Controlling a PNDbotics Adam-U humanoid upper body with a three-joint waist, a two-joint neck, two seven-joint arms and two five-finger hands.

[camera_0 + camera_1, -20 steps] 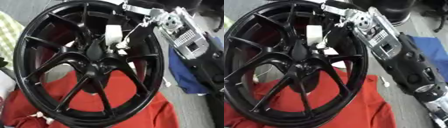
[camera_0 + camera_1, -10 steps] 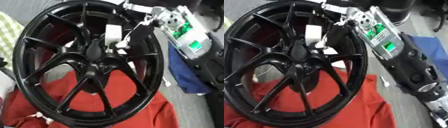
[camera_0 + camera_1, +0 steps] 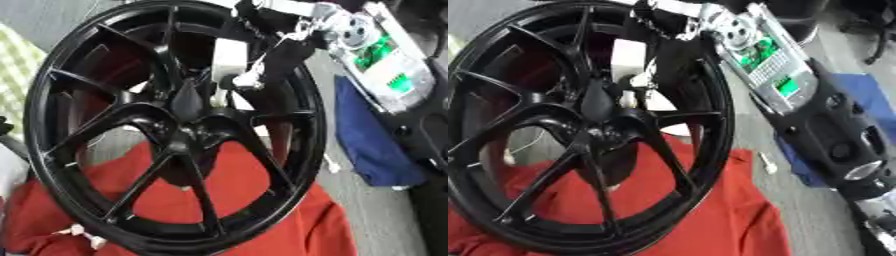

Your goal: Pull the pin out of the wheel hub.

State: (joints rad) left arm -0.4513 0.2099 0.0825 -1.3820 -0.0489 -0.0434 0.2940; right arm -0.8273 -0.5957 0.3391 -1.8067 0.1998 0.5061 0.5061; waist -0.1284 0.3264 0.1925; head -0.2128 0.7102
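A black multi-spoke wheel hub point(image 3: 179, 135) stands tilted on a red cloth point(image 3: 254, 210). A small white pin point(image 3: 627, 98) sticks out beside the hub's centre. A white block point(image 3: 229, 57) sits just above it, between the spokes. My right hand point(image 3: 282, 50) reaches over the upper rim into the wheel, with its dark tip at the white block, a little above the pin. The spokes and rim are behind it. My left hand does not show.
My right forearm point(image 3: 785, 85), silver with green lit boards, slants down to the lower right beside the rim. A blue cloth point(image 3: 367, 145) lies on the grey floor right of the wheel. A checked fabric point(image 3: 16, 75) is at the left edge.
My right forearm's boards are now lit green. The hand stays inside the upper rim by the white block. The wheel has not moved.
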